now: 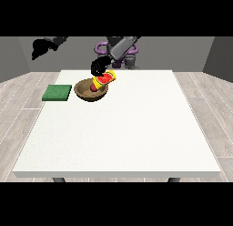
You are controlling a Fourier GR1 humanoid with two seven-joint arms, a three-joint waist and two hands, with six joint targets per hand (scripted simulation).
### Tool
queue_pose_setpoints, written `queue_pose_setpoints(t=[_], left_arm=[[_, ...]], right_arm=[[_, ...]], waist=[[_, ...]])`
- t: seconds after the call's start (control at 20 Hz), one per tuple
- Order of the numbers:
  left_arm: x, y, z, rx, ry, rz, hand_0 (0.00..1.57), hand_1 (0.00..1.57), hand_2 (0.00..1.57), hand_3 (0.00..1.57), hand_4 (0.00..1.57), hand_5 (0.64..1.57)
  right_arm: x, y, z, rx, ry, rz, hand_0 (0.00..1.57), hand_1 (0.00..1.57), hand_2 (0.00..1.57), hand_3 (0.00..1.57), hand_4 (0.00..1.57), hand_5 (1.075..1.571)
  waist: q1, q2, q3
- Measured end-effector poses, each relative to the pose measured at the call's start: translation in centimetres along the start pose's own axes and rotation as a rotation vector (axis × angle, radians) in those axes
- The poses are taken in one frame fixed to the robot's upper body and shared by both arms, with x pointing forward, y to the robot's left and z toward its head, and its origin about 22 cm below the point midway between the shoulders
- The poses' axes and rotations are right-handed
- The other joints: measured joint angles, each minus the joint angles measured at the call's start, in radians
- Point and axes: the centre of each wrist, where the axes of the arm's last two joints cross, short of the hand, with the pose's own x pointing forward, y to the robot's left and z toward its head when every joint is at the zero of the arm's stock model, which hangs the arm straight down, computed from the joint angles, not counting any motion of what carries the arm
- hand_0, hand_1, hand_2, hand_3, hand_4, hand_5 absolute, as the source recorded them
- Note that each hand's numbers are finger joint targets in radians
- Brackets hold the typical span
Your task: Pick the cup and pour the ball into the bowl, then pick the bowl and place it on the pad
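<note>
Front view: the white table (118, 129) fills the near ground, and the things on it sit toward its far edge. Nearest of them is the brown bowl (91, 90), just below the hand at the view's right (98, 65), with a red ball (93, 88) lying inside it. Directly above the bowl's far rim, the yellow cup (105, 79) is tipped over on its side, its mouth facing down into the bowl. The hand at the view's right has its dark fingers wrapped over the cup's upper end, holding it in that tilt. To the side of that hand, beyond the bowl toward the view's left, the green pad (57, 92) lies flat at the table's edge. Farther back and higher, the hand at the view's left (40, 48) hangs in the air, well apart from everything; whether its fingers are spread or curled, I cannot tell.
</note>
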Motion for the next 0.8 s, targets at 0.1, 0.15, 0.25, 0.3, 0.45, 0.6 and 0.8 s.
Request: queue_pose_setpoints(t=[0.1,0.15,0.25,0.3,0.45,0.6,0.8], left_arm=[[0.0,0.3,-0.2,0.001,-0.014,0.009,1.53,1.53,1.57,1.57,1.51,1.188],[0.1,0.4,-0.1,0.007,-0.017,0.024,1.53,1.53,1.57,1.57,1.51,1.18],[-0.7,1.3,-0.9,0.033,-0.007,0.074,1.49,1.49,1.57,1.57,1.51,1.202],[-1.4,1.8,-1.3,0.047,0.01,0.104,1.49,1.49,1.57,1.57,1.47,1.247],[-2.8,3.1,-2.2,0.078,0.062,0.225,1.45,1.45,1.57,1.57,1.34,1.389],[-5.3,3.5,-2.6,0.121,0.118,0.348,1.52,1.52,1.57,1.57,1.19,1.484],[-10.2,2.5,-2.0,0.184,0.238,0.51,1.53,1.53,1.57,1.57,1.27,1.449]], right_arm=[[-0.9,-0.9,0.9,-0.014,0.01,0.002,0.0,0.0,0.35,0.63,0.59,1.564],[-1.1,-1.5,1.3,-0.023,0.019,0.007,0.0,0.0,0.35,0.63,0.59,1.564],[-1.1,-2.8,1.5,-0.046,0.027,0.008,0.0,0.0,0.34,0.6,0.58,1.563],[-1.0,-3.5,1.7,-0.06,0.032,0.011,0.0,0.0,0.34,0.65,0.57,1.564],[-2.5,-5.0,3.3,-0.094,0.076,0.026,0.0,0.0,0.36,0.63,0.56,1.564],[-3.7,-5.9,4.8,-0.141,0.108,0.044,0.0,0.0,0.46,0.63,0.57,1.564],[-4.0,-6.3,5.4,-0.178,0.103,0.05,0.0,0.0,0.47,0.66,0.58,1.566]], waist=[[0.016,-0.012,-0.0001],[0.028,-0.016,-0.0001],[0.053,-0.019,-0.0002],[0.064,-0.019,-0.0001],[0.103,-0.055,-0.0004],[0.153,-0.083,-0.0005],[0.204,-0.072,-0.0016]])
